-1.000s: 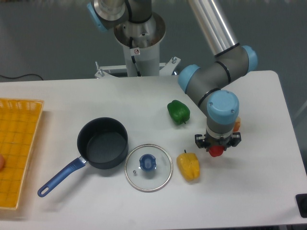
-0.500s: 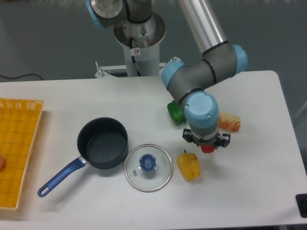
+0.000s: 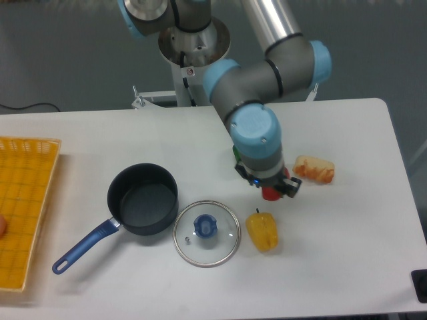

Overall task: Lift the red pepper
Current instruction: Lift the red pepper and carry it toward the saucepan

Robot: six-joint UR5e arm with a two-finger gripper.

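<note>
Toward the counter's (image 3: 373, 253) middle, away from its right edge, the hand (image 3: 270, 190) has carried the red pepper (image 3: 271, 194), closed around it, so the pickup looks done.

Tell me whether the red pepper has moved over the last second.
Yes. The red pepper, held in the pincer, has travelled left in the image: it was right of the yellow pepper and now sits almost directly above it.

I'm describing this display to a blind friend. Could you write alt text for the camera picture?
A robot arm's gripper holds a red pepper above a white table. Nearby lie a yellow pepper, a glass lid, a dark pot with a blue handle and a yellow tray.
</note>
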